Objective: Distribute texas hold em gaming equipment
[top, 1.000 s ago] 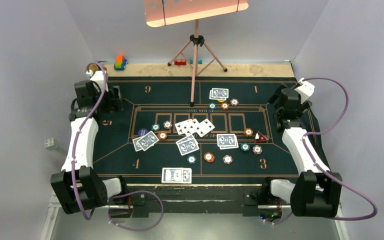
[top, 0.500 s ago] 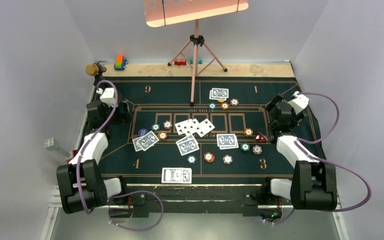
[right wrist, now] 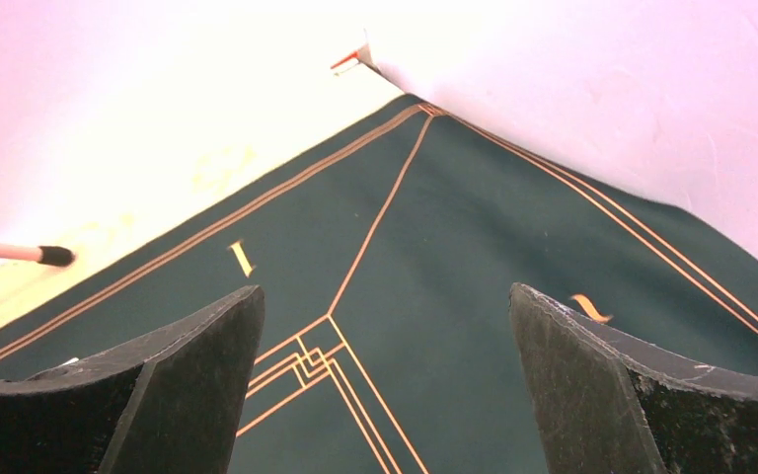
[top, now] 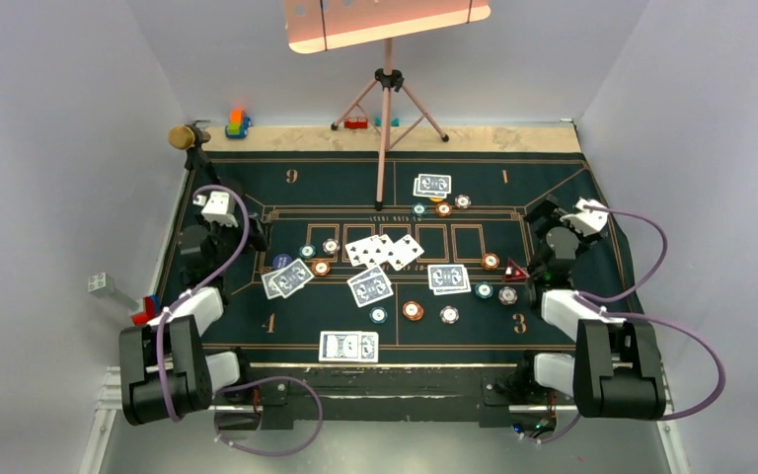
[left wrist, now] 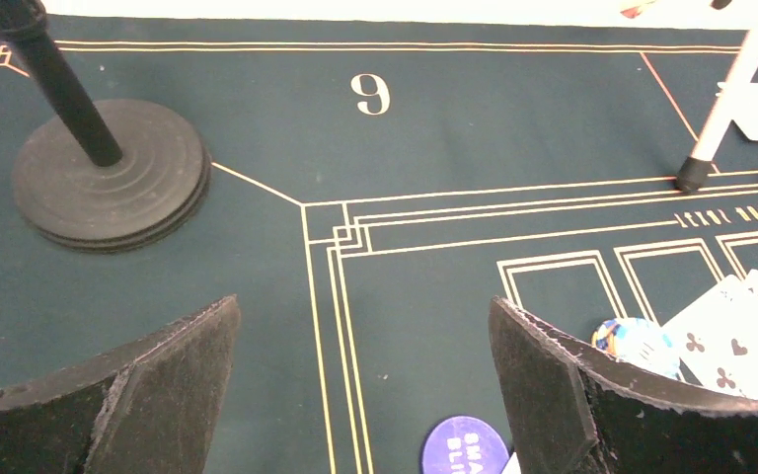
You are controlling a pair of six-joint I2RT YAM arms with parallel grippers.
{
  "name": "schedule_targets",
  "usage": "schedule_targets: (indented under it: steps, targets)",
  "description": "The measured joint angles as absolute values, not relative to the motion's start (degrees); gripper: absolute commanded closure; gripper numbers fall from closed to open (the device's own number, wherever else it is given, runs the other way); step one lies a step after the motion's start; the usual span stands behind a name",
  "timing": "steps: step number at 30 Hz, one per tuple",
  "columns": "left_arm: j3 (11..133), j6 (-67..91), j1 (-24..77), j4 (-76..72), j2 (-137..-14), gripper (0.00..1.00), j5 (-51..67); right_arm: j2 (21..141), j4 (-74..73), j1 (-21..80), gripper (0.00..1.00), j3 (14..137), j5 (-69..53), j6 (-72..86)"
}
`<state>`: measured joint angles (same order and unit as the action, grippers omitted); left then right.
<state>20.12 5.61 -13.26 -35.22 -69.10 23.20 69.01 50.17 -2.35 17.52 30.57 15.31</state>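
Blue-backed playing cards lie in pairs on the green poker mat (top: 355, 183): one pair (top: 433, 185) far, others (top: 287, 279), (top: 370, 286), (top: 449, 278) mid-mat, one (top: 348, 346) near. Face-up cards (top: 385, 251) (left wrist: 740, 336) sit in the centre boxes. Poker chips (top: 413, 310) are scattered around them, among them a dark blue chip (left wrist: 466, 446) and a whitish chip (left wrist: 637, 341). My left gripper (top: 247, 237) (left wrist: 363, 306) hovers open and empty over the mat's left side. Over the right side, my right gripper (top: 543, 219) (right wrist: 385, 291) is also open and empty.
A gold-headed microphone (top: 184, 136) on a black round base (left wrist: 109, 173) stands at the far left corner. A tripod (top: 388, 99) straddles the far edge, one leg (left wrist: 725, 109) landing on the mat. Toy blocks (top: 237, 123) sit at the back. A red triangular marker (top: 513, 270) lies near the right chips.
Both arms have drawn back slightly toward the near edge. The left gripper has left the microphone corner, and the right gripper has come in from the far right corner.
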Motion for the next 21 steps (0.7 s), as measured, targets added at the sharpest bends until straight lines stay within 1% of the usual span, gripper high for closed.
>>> schedule_targets:
  steps: [3,9,14,17,21]
  targets:
    - [16.9,5.9,-13.1,-40.6,-69.1,0.00,24.7,69.6,55.0,-2.0,0.02,16.7,29.4,13.8]
    - [14.9,6.3,-13.1,-49.5,-71.7,0.00,25.9,72.4,63.0,-0.4,0.02,12.6,28.8,11.2]
    - [12.6,6.4,-13.0,-57.0,-75.4,0.00,27.1,72.5,71.3,3.1,0.02,8.3,30.0,9.0]
    - [11.6,6.3,-12.8,-58.4,-76.0,0.00,27.2,73.4,76.5,5.2,0.02,6.2,31.1,7.5]
    - [11.6,5.1,-11.0,-60.8,-77.1,0.00,26.4,73.9,76.6,5.5,0.02,7.3,31.8,6.3]
